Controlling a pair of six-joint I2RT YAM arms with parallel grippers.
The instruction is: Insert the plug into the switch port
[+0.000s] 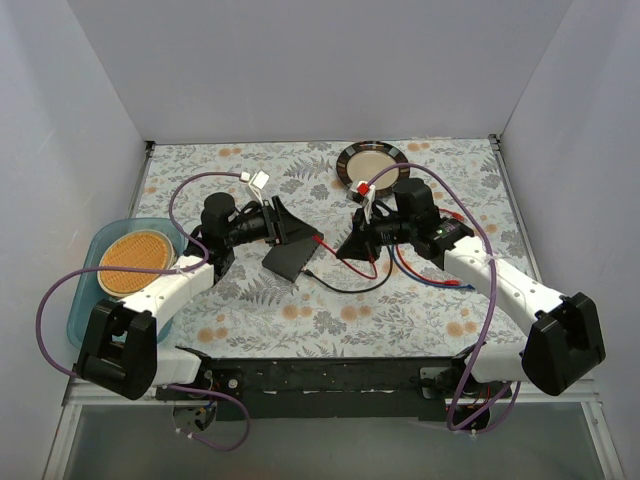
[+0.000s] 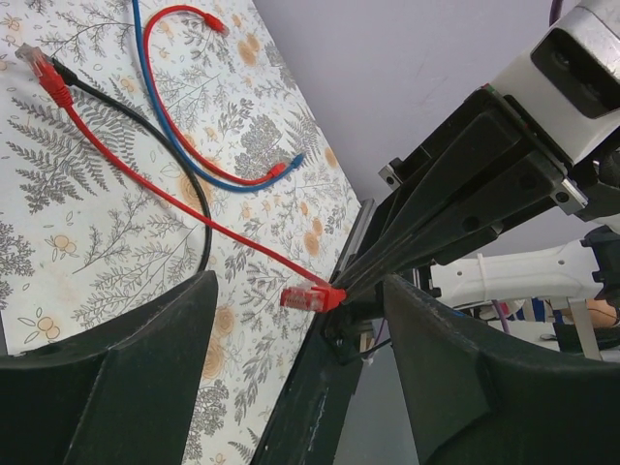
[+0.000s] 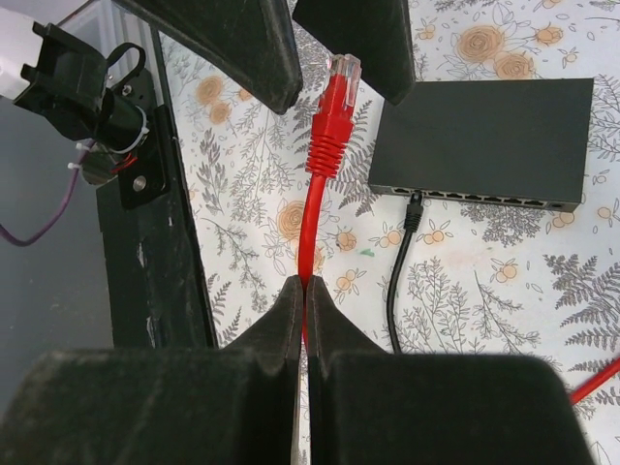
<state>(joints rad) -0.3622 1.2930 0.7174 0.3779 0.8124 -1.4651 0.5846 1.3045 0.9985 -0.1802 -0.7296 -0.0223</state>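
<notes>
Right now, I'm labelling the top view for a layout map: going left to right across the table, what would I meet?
Blue tray → black switch box → dark-rimmed plate

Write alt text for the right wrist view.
The right gripper pinches a red cable whose plug points up between the fingers of the open left gripper. To the right lies the black switch, with a black cable plugged into one port.

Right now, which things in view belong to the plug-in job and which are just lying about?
Job: red plug on its red cable, pinched in the right gripper; black switch; open left gripper.
Lying about: blue cable; black cable, plugged into the switch; dark-rimmed plate; blue tray.
</notes>
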